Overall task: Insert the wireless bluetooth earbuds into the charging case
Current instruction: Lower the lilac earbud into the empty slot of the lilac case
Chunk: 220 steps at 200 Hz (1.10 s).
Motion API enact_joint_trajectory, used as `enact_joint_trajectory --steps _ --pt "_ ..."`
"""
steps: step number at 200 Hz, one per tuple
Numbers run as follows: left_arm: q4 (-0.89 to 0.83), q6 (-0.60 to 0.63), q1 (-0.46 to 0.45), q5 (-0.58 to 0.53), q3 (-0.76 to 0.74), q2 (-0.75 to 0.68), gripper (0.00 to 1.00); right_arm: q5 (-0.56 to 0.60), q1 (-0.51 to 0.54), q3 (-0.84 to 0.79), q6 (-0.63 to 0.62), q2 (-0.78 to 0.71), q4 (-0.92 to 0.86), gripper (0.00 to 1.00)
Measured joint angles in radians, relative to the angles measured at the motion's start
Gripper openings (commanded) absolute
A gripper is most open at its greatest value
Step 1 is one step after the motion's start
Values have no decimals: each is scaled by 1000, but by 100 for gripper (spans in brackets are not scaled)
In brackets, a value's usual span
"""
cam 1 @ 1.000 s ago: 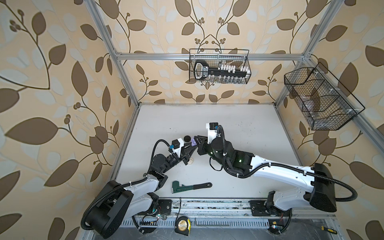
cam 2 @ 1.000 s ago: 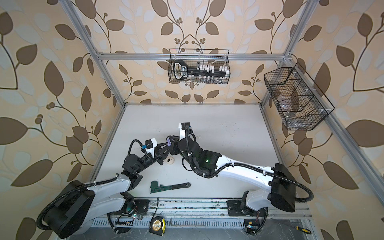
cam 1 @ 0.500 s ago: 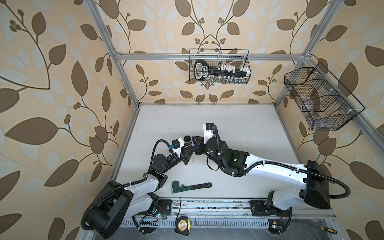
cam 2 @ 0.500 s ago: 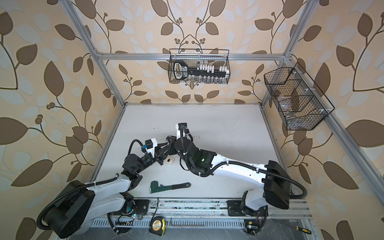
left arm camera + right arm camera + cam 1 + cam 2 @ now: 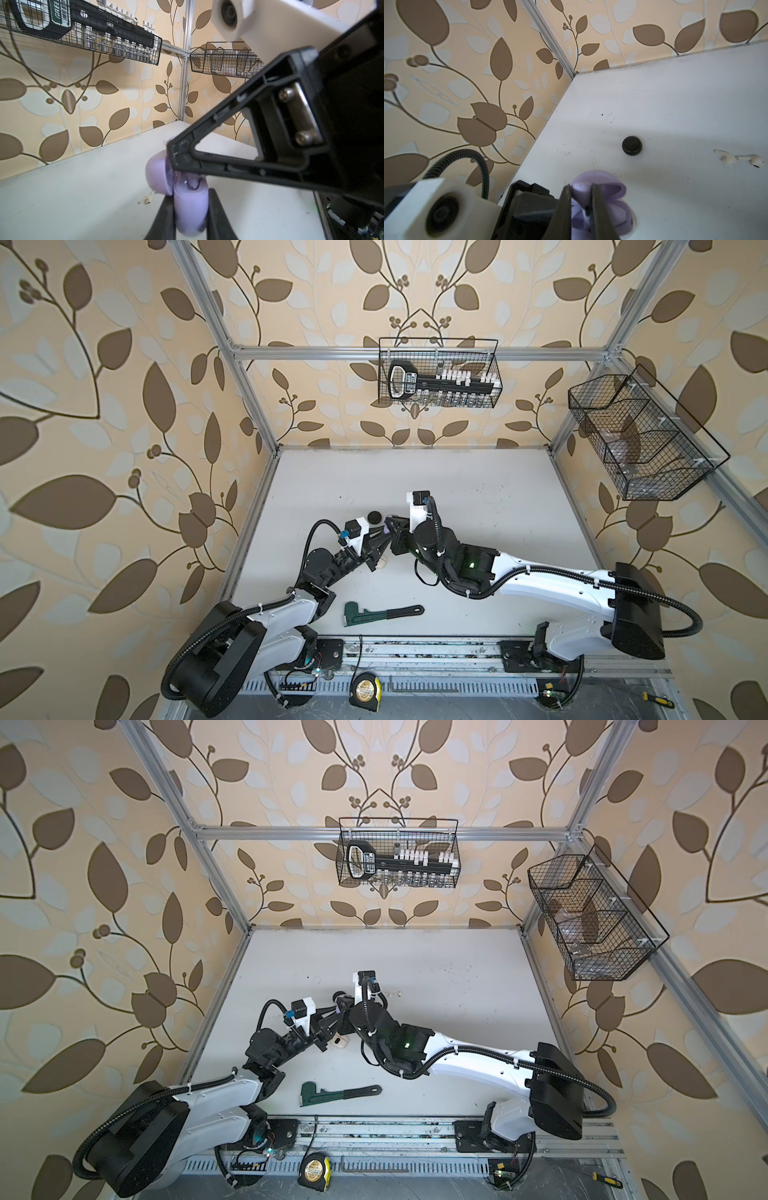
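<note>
The left gripper (image 5: 190, 198) pinches the lilac case (image 5: 191, 209) by its sides with the lid (image 5: 159, 172) swung back, which keeps the wells facing up and stops the body sliding. The right gripper (image 5: 581, 190) is pressed onto a lilac earbud (image 5: 579, 186) just above the open case, stem pointing down at it, a hold that suits lowering it straight into a well. Two white earbuds (image 5: 726, 160) lie loose on the surface (image 5: 675, 104), well apart from the lilac case and near a black case (image 5: 631, 145). In both top views the arms cover the spot where the grippers meet. The stem tip seems close to a well, but the fingers and blur hide whether it is inside. No black earbuds or second lilac one show.
</note>
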Motion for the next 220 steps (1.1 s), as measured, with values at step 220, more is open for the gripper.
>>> enact_joint_trajectory --steps 220 --pt "-6 0 0 14 -10 -3 0 32 18 -12 -31 3 -23 12"
